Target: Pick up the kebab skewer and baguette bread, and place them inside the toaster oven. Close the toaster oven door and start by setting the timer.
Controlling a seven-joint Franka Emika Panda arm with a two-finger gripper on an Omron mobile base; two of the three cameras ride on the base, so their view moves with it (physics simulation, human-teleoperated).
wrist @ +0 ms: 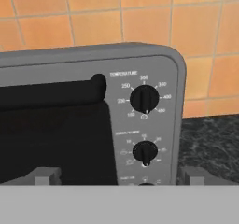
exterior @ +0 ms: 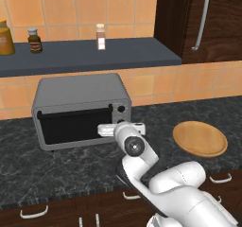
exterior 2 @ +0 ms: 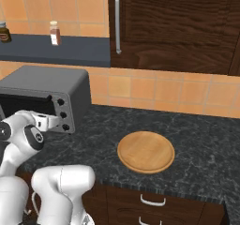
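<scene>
Our claw stands wide apart with nothing in it, facing the black knobs on the right front of the toaster oven, just short of them. The toaster oven door looks closed, so we judge we're at the timer step; next we'd centre on the timer knob, then pinch and turn it.

Toaster oven left, door shut; wooden plate on counter.
</scene>
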